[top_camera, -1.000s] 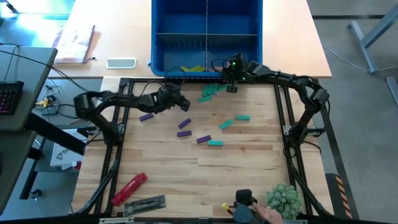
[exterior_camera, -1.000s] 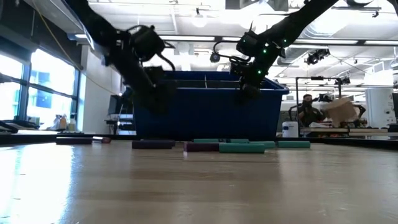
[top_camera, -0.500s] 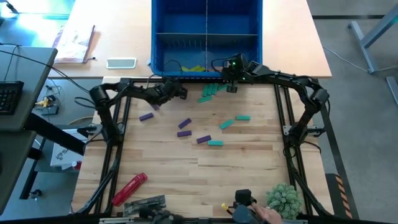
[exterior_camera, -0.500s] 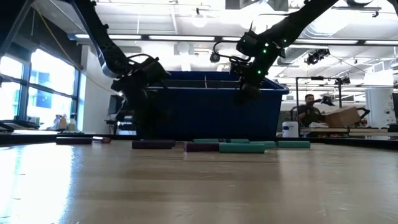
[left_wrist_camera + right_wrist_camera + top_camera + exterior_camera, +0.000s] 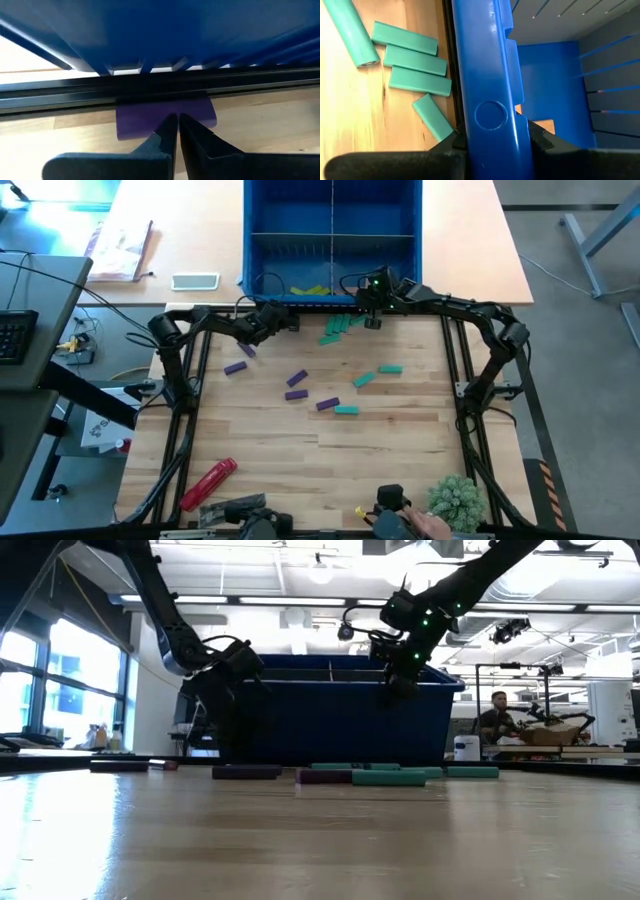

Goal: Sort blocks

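Fingers of left gripper (image 5: 176,131) pressed together, empty, purple block (image 5: 165,116) just ahead by the bin (image 5: 333,240) at 11 o'clock. Right gripper (image 5: 372,321) clamps the bin's near wall at 12. Few lime blocks (image 5: 310,290) binned; teal blocks (image 5: 340,327) and purples still loose mid-table (image 5: 400,460). Near half open.

No readable text anywhere here: the blue plastic bin (image 5: 332,230) at the far edge of the wooden worktop (image 5: 330,450) carries no legible label, and the papers (image 5: 118,250) beside it are too small to read.
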